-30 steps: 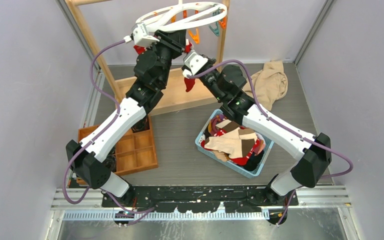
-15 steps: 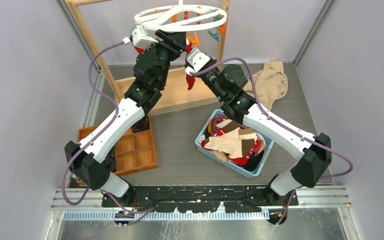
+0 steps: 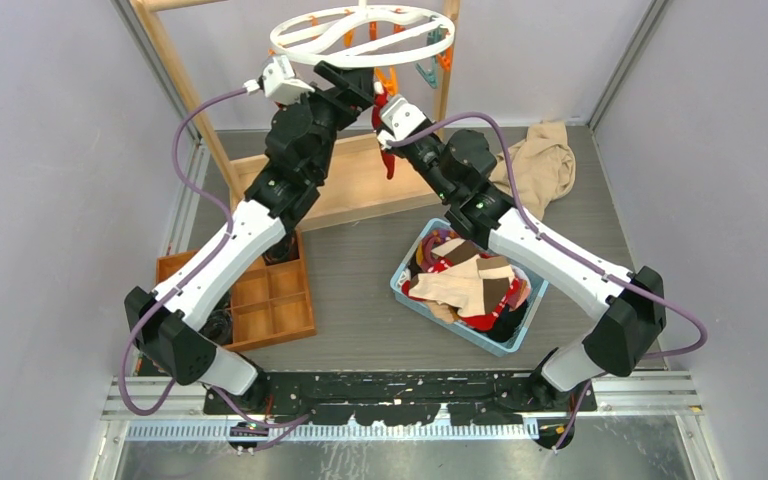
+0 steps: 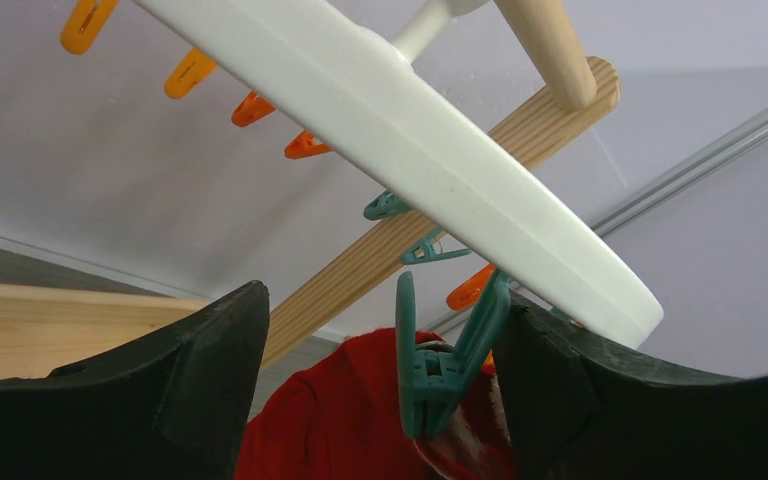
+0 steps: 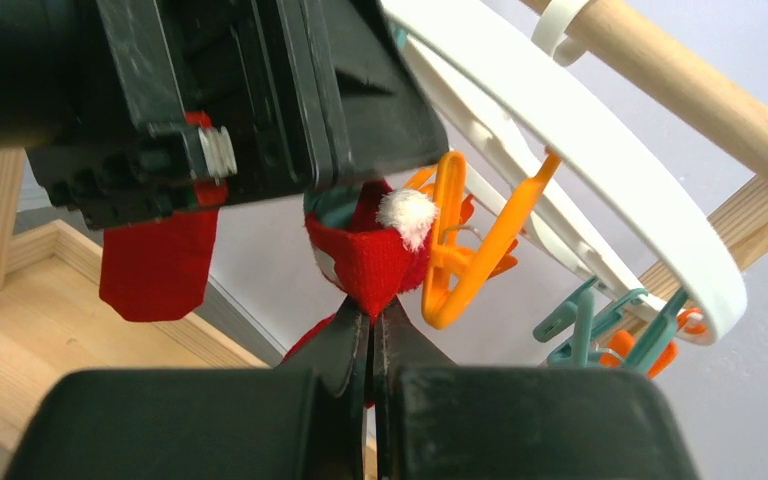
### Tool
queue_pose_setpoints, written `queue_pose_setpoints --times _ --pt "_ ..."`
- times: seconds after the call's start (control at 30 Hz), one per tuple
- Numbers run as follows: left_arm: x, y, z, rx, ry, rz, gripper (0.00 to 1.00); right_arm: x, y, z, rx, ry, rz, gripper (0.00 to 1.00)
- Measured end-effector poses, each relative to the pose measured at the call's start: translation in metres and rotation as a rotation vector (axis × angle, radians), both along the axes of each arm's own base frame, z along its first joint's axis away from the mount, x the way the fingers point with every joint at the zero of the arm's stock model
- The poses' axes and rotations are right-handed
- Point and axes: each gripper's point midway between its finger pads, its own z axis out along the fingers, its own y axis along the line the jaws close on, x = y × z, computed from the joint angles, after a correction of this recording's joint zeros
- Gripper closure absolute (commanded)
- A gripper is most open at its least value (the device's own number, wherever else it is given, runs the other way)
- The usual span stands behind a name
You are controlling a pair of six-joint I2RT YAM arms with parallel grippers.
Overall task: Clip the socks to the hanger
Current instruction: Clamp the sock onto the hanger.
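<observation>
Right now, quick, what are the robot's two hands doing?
Left gripper: open, a teal clip between its fingers.
Right gripper: closed, pinching a red sock.

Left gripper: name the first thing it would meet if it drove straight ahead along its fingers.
Probably the teal clip hanging from the white hanger ring, between the open left gripper's fingers, with the red sock beside it; depth is unclear.

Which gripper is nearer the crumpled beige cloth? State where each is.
Right. The right gripper, shut on a red sock, is up-left of the beige cloth in the top view; the open left gripper is further left.
</observation>
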Motion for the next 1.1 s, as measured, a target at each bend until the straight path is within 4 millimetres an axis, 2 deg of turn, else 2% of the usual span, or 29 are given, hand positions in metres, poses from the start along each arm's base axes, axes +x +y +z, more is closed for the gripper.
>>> queue_pose_setpoints --times 0.27,0.5,0.67,0.8,1.0,1.1 --pt "-0.013 0.008 0.011 -0.007 -0.021 -0.001 0.16 0.0 -0.003 -0.01 0.011 0.037 0.005 0.97" --pt "-0.022 0.01 0.012 -0.002 -0.028 -0.02 0.18 0.003 -0.008 -0.01 0.04 0.062 0.007 0.95" --pt "-0.029 0.012 0.016 0.017 -0.043 -0.035 0.22 0.002 -0.009 -0.01 0.066 0.086 0.025 0.95" --pt "-0.032 0.011 0.016 0.045 -0.054 -0.049 0.21 -0.002 -0.01 -0.006 0.087 0.091 0.044 0.95" --pt "-0.032 0.016 0.015 0.072 -0.059 -0.067 0.2 -0.006 -0.011 -0.002 0.099 0.093 0.055 0.95" --pt "-0.028 0.025 0.012 0.048 -0.038 -0.079 0.24 -0.006 -0.011 -0.002 0.103 0.097 0.059 0.96"
